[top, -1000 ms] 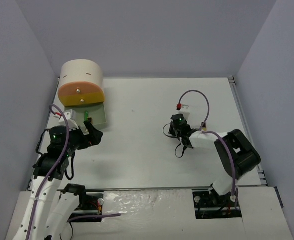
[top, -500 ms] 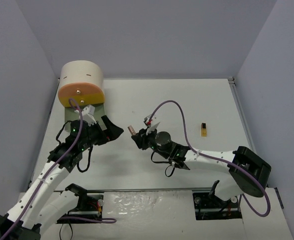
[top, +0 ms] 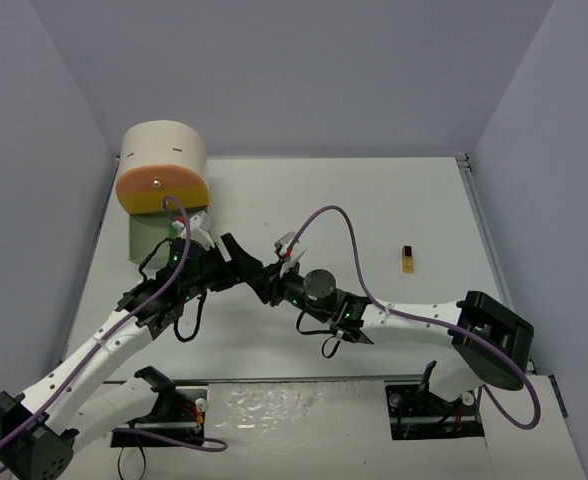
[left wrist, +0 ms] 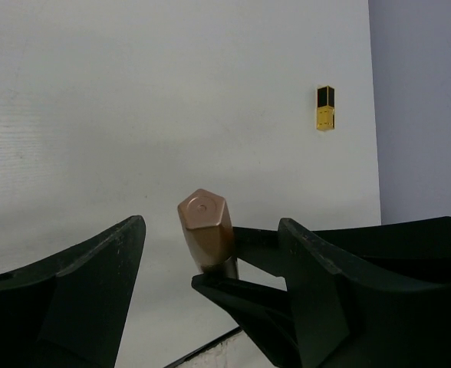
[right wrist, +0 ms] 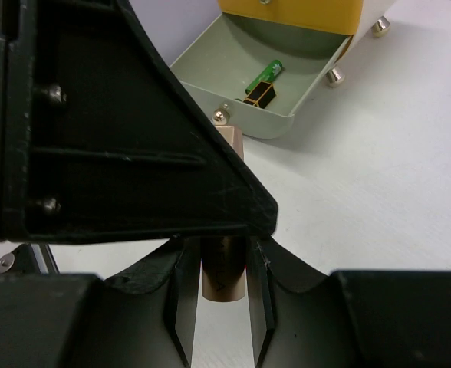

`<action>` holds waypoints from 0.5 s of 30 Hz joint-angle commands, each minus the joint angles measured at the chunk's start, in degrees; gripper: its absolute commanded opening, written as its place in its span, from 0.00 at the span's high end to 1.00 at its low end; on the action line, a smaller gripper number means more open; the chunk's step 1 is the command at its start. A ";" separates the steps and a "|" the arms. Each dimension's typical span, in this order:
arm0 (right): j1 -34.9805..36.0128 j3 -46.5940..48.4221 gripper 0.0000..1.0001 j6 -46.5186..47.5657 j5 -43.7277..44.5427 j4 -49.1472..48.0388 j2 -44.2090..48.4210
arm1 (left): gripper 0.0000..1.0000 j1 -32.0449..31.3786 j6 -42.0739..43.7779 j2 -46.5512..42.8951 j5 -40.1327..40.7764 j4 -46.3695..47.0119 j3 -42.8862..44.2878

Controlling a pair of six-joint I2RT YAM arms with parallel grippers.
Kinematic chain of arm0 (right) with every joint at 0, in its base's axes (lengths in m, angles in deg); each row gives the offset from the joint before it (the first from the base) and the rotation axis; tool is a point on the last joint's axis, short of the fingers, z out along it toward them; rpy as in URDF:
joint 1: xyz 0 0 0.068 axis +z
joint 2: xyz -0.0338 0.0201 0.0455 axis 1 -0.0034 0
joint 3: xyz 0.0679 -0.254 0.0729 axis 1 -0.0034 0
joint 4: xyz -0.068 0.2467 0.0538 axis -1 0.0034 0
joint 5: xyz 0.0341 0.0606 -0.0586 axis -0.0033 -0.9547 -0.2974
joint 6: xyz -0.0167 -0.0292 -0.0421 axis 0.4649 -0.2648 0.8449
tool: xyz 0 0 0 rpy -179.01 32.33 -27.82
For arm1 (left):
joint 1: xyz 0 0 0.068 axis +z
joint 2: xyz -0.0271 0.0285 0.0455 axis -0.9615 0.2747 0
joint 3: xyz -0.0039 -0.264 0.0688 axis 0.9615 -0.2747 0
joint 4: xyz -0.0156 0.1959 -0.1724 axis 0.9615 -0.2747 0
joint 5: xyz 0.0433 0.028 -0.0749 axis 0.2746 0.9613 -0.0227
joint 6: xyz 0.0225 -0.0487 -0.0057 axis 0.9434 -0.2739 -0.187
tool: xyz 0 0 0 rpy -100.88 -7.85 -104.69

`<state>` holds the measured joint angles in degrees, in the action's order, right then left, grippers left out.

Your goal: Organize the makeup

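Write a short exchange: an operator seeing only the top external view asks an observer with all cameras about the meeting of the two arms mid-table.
Operator: What is between the arms?
Observer: A copper tube, clamped by the right fingers.
Operator: Has the left arm gripped it?
Observer: No; the left fingers stand apart on either side of its hexagonal cap, touching neither side.

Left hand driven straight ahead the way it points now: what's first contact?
Likely the copper tube, gripped in the right hand, just ahead between the open fingers of the left hand; depth unclear.
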<state>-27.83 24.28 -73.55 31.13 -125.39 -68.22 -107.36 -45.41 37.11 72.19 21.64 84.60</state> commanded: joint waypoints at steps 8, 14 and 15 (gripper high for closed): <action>0.52 1.68 0.99 0.48 0.13 -8.59 0.32 | 0.87 -3.61 -1.98 0.96 2.63 6.79 2.87; 0.52 1.58 0.75 1.14 1.53 -7.57 1.07 | 1.00 -4.05 -2.07 1.31 2.89 7.76 2.70; 0.52 1.58 0.61 1.40 2.02 -7.03 1.35 | 1.00 -4.07 -1.91 1.34 3.12 7.86 2.75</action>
<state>-27.84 24.26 -73.20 32.09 -126.32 -68.28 -110.15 -46.42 38.18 76.92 24.09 84.60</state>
